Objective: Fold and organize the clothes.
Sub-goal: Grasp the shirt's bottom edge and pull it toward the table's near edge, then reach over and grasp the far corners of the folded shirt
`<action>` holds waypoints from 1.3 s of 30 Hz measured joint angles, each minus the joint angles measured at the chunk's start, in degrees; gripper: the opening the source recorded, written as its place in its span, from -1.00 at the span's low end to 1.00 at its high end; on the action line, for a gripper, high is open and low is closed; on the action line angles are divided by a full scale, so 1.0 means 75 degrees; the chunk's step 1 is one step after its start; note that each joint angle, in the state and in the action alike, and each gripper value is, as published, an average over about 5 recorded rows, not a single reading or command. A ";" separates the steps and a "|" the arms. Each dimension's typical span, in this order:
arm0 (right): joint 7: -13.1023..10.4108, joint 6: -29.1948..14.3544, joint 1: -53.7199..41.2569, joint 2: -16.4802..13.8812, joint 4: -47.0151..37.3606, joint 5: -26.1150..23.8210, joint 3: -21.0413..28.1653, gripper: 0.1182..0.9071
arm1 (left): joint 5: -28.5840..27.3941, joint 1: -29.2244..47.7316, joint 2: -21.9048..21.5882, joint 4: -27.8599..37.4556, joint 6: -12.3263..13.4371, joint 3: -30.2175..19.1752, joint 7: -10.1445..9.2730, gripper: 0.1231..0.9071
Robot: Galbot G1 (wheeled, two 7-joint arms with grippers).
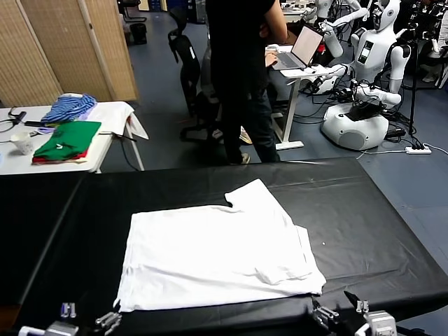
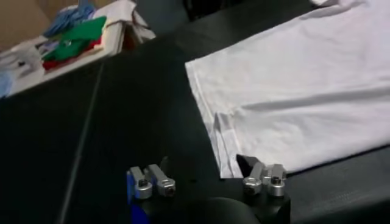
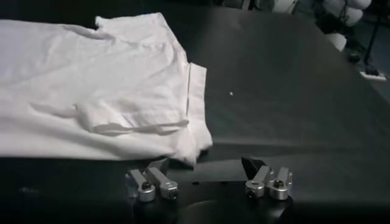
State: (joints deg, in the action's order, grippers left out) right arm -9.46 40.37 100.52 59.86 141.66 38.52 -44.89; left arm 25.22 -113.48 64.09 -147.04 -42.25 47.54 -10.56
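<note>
The clothes are one plain white T-shirt (image 1: pixel 217 255), lying flat and folded over on the black table (image 1: pixel 364 210), one sleeve pointing to the far side. My left gripper (image 1: pixel 87 318) hovers at the table's near edge just off the shirt's near left corner. Seen from the left wrist, the left gripper (image 2: pixel 202 164) is open, and the shirt (image 2: pixel 292 91) has its corner beside one fingertip. My right gripper (image 1: pixel 341 313) sits by the near right corner. From the right wrist, the right gripper (image 3: pixel 206 164) is open and empty, with the shirt (image 3: pixel 91 91) ending just ahead of it.
A white side table (image 1: pixel 112 115) at the far left carries folded green and red garments (image 1: pixel 66 140), a blue striped garment (image 1: pixel 68 106) and a cup (image 1: pixel 23 143). A person (image 1: pixel 238 70) stands behind the black table. Another robot (image 1: pixel 364 84) stands far right.
</note>
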 joint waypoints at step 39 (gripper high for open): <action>0.0414 -0.1031 -0.8226 0.1052 -0.7620 -0.0592 0.4984 1.00 | 0.0312 0.5672 -0.0286 0.5524 0.1714 -0.2298 0.0306 1.00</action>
State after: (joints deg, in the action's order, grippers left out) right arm -6.35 32.64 38.82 67.75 84.51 34.08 -7.51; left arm 27.56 -70.94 61.94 -105.61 -29.40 30.31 -8.27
